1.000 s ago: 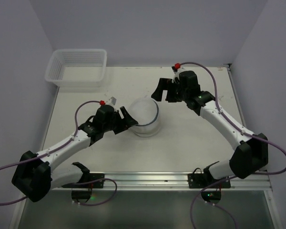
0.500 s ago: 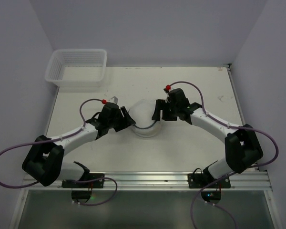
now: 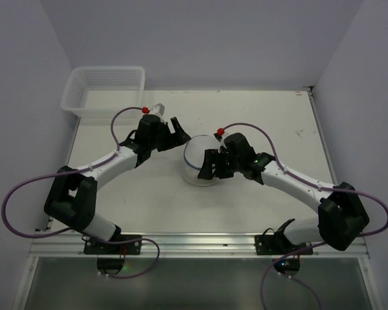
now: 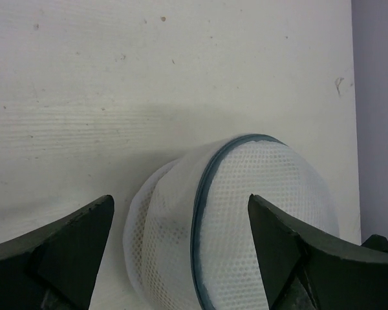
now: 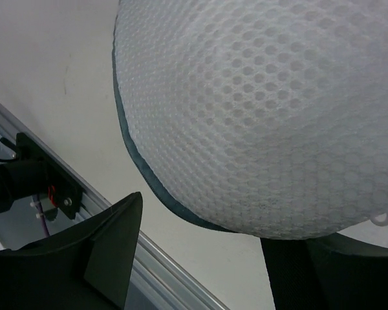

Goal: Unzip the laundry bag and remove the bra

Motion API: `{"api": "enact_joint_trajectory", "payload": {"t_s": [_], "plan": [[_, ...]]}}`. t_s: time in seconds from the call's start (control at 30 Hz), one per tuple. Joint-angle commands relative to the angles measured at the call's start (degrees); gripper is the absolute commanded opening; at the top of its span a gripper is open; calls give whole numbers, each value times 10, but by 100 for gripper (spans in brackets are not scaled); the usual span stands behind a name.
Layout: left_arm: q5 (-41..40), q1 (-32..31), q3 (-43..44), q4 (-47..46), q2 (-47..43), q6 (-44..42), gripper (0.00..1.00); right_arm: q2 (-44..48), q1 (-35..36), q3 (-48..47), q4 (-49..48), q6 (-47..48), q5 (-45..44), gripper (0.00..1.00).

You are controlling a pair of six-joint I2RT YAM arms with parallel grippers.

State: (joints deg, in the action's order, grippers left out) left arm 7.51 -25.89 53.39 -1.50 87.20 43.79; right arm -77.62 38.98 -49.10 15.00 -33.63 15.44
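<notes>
The laundry bag [image 3: 198, 159] is a small round white mesh case with a grey-blue zip rim [image 4: 197, 213], lying tilted on the table. My left gripper [image 3: 181, 134] hovers open just beyond its far left side. In the left wrist view that gripper [image 4: 181, 200] frames the bag [image 4: 258, 194] without touching it. My right gripper [image 3: 215, 165] is at the bag's right side, open. In the right wrist view the bag [image 5: 258, 110] bulges over this gripper [image 5: 204, 239]; one finger [image 5: 297, 271] lies under the mesh, the other stands apart. The bra is hidden.
A white latticed plastic basket [image 3: 103, 90] stands at the back left corner of the table. A metal rail [image 3: 194, 242] runs along the near edge, also seen between the right fingers as the rail [image 5: 174, 276]. Walls close in the back and both sides.
The right arm moved toward the near edge and came down against the bag's right side. The left gripper left the bag's left side and moved back toward the far edge.
</notes>
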Motion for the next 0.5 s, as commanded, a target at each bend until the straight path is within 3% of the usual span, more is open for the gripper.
{"api": "enact_joint_trajectory", "payload": {"t_s": [0.0, 0.13, 0.23, 0.47], "plan": [[9, 1, 14, -17, -34, -6, 89, 3, 0, -45, -4, 1, 5, 72], [-35, 2, -10, 59, -102, 18, 98, 22, 0, -70, 49, 7, 4, 75], [-59, 2, -36, 109, -157, 38, 100, 62, -1, -72, 97, 14, -51, 80], [-21, -34, -124, 95, -234, 107, 100, 106, -82, -115, 200, 24, -123, 82]]}}
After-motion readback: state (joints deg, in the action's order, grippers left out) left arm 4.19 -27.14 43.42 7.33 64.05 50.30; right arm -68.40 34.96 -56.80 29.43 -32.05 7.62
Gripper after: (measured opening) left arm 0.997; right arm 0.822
